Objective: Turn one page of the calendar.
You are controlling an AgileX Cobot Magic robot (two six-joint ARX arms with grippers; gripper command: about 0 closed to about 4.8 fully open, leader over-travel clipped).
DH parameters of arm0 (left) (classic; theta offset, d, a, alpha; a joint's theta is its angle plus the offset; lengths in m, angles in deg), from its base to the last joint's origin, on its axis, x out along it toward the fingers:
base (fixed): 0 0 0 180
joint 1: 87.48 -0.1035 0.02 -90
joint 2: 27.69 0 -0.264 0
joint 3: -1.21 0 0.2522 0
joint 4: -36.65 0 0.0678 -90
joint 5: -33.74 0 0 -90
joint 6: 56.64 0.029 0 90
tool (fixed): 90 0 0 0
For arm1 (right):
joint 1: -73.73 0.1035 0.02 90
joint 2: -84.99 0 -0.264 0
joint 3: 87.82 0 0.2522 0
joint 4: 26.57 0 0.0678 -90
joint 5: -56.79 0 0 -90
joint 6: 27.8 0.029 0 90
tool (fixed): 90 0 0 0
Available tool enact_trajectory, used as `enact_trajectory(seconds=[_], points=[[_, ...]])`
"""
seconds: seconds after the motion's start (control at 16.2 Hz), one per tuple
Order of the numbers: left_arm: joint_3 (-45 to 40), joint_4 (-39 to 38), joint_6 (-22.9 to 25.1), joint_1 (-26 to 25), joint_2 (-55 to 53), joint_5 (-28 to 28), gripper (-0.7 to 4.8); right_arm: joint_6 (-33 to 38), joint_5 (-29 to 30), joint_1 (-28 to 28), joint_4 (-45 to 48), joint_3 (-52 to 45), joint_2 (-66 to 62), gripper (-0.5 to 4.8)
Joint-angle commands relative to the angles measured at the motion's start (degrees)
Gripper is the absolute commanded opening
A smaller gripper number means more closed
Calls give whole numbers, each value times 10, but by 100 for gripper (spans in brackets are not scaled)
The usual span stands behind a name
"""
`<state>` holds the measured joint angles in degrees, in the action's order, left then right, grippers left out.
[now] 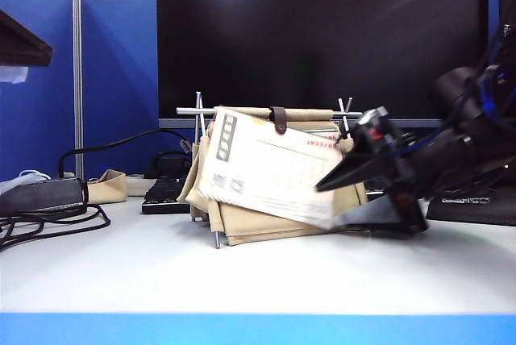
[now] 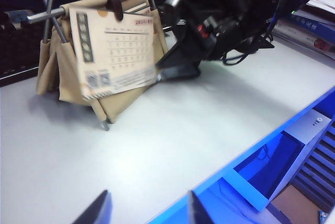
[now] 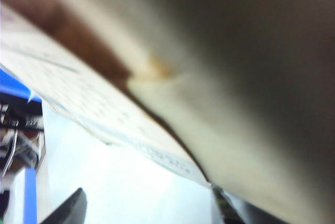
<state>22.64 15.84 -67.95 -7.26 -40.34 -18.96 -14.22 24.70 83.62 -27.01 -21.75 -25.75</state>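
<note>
A: Starting with the biggest things: a white table (image 1: 242,272) with a dark monitor (image 1: 322,35) behind it, and blue partition walls (image 1: 117,71) to the left of the exterior view.

B: And the calendar (image 1: 242,220)?

A: It stands mid-table on its beige canvas tent stand, thin metal rods (image 1: 201,111) crossed at the top, a small brown strap (image 1: 279,119) over the bar. A black keyboard (image 1: 165,193) lies behind it on the left, with a cable (image 1: 48,224) and a power brick beyond.

B: Where is the page (image 1: 270,172)?

A: Lifted off the front of the stand and slanting, its free lower corner swung out to the right, still bound at the top. A dark vertical strip and QR codes show near its left edge.

B: The right gripper (image 1: 343,200)?

A: At that lower right corner, jaws apart, one above the sheet and one below it. I cannot tell whether either touches the paper. Its own camera shows only blurred sheet and canvas close up.

B: The left gripper (image 2: 146,208)?

A: Well apart from the calendar, over the table's near edge, jaws apart and empty.
</note>
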Motion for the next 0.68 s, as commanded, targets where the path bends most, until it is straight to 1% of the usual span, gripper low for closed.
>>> enact_trajectory(seconds=[0.06, 0.12, 0.25, 0.37, 0.43, 0.56, 0.62, 0.68], points=[[3, 8, -3, 0, 0, 0, 193, 3, -5, 12, 14, 4, -20, 261], [3, 7, -13, 0, 0, -1, 194, 5, -5, 12, 15, 5, -23, 260], [3, 7, -16, 0, 0, -1, 194, 13, -6, 12, 16, 5, -23, 260], [3, 7, -15, 0, 0, -1, 194, 16, -5, 12, 14, 5, -23, 208], [3, 7, -15, 0, 0, -1, 194, 22, -5, 12, 9, 5, -23, 208], [3, 7, -11, 0, 0, 0, 194, 25, -13, 12, -15, 5, -23, 220], [3, 7, -11, 0, 0, 0, 194, 24, -29, 12, -23, 5, -23, 289], [3, 7, -11, 0, 0, 0, 194, 24, -44, 12, -19, 5, -23, 289]])
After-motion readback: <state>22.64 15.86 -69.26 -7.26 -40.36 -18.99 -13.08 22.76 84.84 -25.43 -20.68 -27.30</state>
